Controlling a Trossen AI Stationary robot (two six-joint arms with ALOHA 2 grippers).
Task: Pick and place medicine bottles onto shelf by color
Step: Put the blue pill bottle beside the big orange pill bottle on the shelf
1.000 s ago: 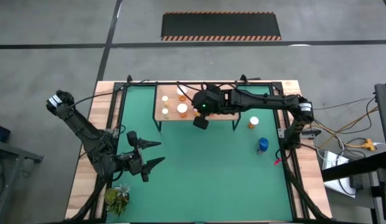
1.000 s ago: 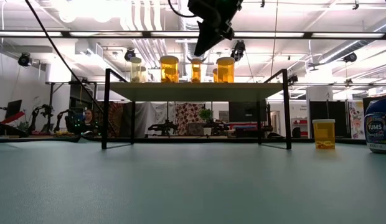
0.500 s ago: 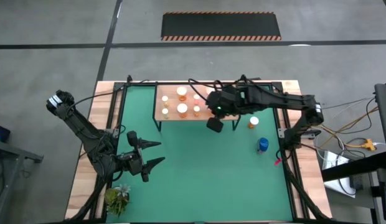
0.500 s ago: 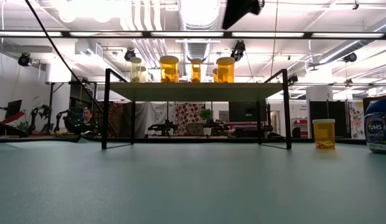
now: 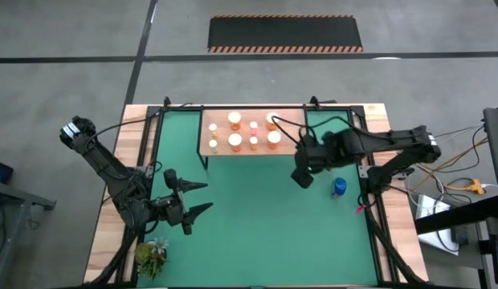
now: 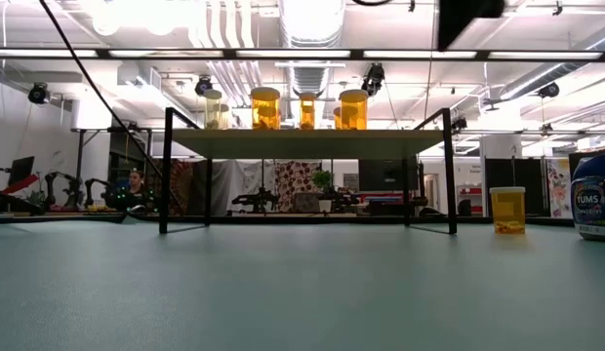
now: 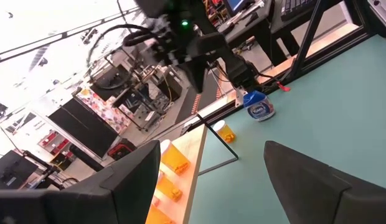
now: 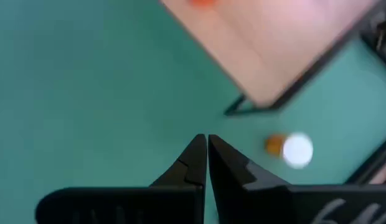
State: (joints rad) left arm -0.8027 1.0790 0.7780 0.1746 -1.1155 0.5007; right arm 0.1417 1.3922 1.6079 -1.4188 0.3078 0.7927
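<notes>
Having left shelf (image 5: 221, 144), shut right pincer (image 5: 302, 177) now nr blue bottle (image 5: 339, 188).

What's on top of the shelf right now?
On the shelf stand orange medicine bottles with white caps, about seven in the high view, none blue. The low view shows only the front ones clearly; the rest are partly hidden behind them.

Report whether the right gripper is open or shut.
Shut and empty: in its wrist view the right gripper shows both fingers pressed together, nothing between them.
</notes>
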